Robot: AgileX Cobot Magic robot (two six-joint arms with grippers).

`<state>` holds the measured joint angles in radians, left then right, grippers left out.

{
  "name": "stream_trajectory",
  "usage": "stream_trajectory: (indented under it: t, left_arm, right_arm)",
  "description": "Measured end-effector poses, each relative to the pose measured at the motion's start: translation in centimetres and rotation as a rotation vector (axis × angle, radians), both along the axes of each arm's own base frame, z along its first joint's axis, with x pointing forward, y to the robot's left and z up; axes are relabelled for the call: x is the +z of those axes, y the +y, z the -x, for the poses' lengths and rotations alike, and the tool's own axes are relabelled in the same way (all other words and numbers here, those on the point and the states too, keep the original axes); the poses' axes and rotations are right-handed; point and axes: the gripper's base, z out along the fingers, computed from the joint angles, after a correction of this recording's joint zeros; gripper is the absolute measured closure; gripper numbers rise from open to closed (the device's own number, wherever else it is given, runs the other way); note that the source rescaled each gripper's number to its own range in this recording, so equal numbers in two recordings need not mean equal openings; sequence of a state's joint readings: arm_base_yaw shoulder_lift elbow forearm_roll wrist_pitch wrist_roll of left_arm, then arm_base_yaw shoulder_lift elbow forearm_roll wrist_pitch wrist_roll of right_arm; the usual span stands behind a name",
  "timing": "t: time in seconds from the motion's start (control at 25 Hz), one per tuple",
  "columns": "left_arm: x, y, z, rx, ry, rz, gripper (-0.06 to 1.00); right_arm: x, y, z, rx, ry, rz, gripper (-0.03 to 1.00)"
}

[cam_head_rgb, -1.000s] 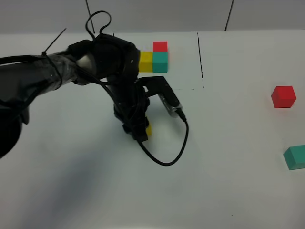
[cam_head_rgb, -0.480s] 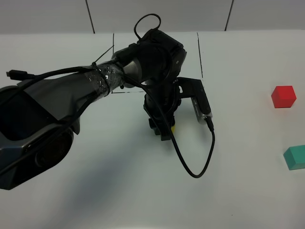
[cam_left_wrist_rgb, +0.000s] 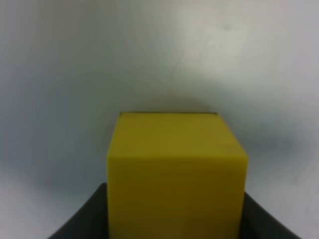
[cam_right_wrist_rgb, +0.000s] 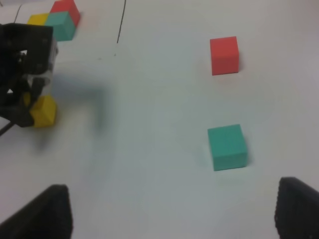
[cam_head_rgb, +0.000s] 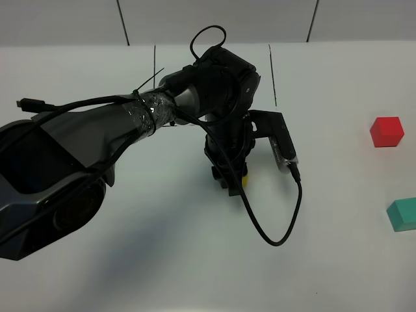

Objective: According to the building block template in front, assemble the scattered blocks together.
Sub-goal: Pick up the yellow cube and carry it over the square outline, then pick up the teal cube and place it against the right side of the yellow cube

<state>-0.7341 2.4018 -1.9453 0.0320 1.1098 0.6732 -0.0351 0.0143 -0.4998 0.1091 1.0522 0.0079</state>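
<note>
Left tool (cam_head_rgb: 233, 179) clamps the yellow block (cam_left_wrist_rgb: 175, 169); red block (cam_head_rgb: 387, 131) and teal block (cam_head_rgb: 403, 214) lie rightward (nearer the right tool (cam_right_wrist_rgb: 172, 211), spread wide).

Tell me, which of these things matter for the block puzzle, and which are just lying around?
Part of the job: yellow cube in left gripper, red cube, teal cube, template cluster.
Just there: dangling cable, black table lines.

The left arm (cam_head_rgb: 130, 123) stretches across the middle of the table (cam_head_rgb: 162, 273). Open surface surrounds the red cube (cam_head_rgb: 387, 132) and teal cube (cam_head_rgb: 403, 214), which sit well apart.
</note>
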Motion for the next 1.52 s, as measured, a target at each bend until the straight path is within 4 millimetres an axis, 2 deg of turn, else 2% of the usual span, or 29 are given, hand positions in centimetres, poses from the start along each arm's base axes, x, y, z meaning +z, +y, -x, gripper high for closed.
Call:
stream_trajectory:
  t: [0.24,0.44,1.28,1.36,1.44,1.52]
  left_arm:
    - [-0.1,-0.1,0.0,-0.019,-0.003,0.003,0.94]
    - [-0.9,-0.1,0.0,-0.022,0.01,-0.01,0.94]
    - [-1.0,-0.1,0.1,-0.08,0.017,-0.013,0.94]
    - [-1.0,-0.1,0.1,-0.078,0.018,-0.014,0.9]
    - [-1.3,0.0,0.1,-0.076,0.03,-0.023,0.74]
    - [-1.6,0.0,0.2,-0.074,0.043,-0.036,0.5]
  right_arm:
    - [0.0,0.0,0.0,0.0,0.0,0.0,0.3]
    - [0.0,0.0,0.0,0.0,0.0,0.0,0.3]
    - [0.0,0.0,0.0,0.0,0.0,0.0,0.3]
    - [0.0,0.0,0.0,0.0,0.0,0.0,0.3]
    - [0.0,0.0,0.0,0.0,0.0,0.0,0.3]
    - [0.0,0.0,0.0,0.0,0.0,0.0,0.3]
